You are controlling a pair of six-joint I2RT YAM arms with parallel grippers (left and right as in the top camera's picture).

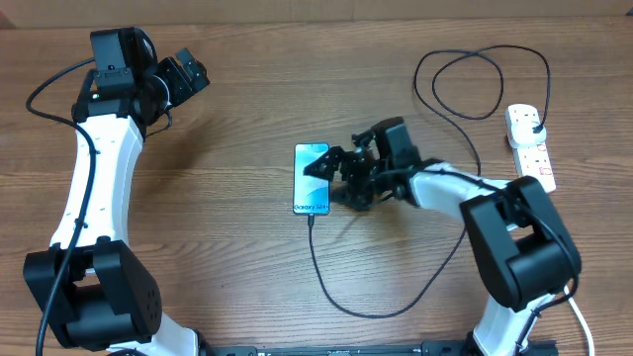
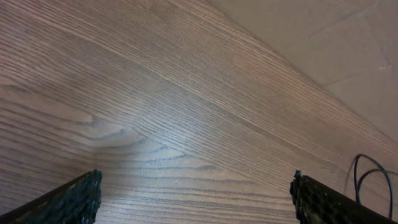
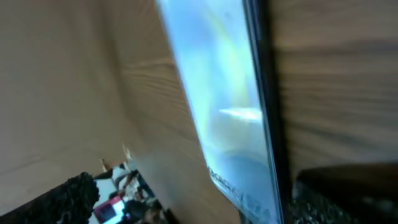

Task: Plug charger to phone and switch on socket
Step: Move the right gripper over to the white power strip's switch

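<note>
Galaxy S24+ phone (image 3: 230, 112), lit, lies close ahead of our right claw (image 1: 334, 180), fingers (image 3: 68, 199) spread wide and empty; charger cable (image 1: 313, 245) seemingly seated at the phone's end beside the claw, power strip (image 1: 529, 148) well behind; we judge a sideways nudge could unseat the connector (image 1: 310, 218).

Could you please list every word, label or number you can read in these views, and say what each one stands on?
"Galaxy S24+": on the lit screen of the phone, near its lower end; small but just legible in the overhead view.
Right wrist view: the same lettering on the screen is too blurred and cut off to read.
The socket: only red marks, no text large enough to read.
</note>
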